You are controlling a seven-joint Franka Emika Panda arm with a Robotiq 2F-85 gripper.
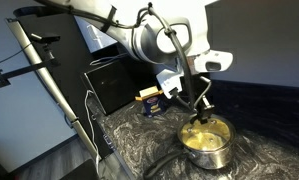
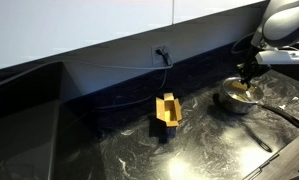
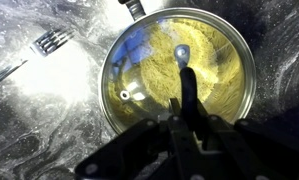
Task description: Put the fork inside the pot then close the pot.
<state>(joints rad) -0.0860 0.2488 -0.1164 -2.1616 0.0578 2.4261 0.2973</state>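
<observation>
The pot [image 3: 251,95] fills the wrist view, a shiny steel pan with a yellowish inside and a black handle [image 3: 134,8] leaving at the top. A round glass lid [image 3: 139,60] with a small vent hole lies over its mouth. My gripper [image 3: 185,110] is slightly open around the lid's dark upright handle [image 3: 186,82]. The fork [image 3: 47,42] lies on the marbled counter to the upper left, outside the pot. In both exterior views the gripper [image 1: 199,112] [image 2: 249,76] hangs straight above the pot [image 1: 211,150] [image 2: 235,98].
A yellow box [image 2: 167,110] stands on the dark counter [image 2: 119,150], to the left of the pot. A yellow-and-blue box [image 1: 149,97] and a black case [image 1: 114,85] sit behind the pot. A camera on a black arm stands beside the counter's edge.
</observation>
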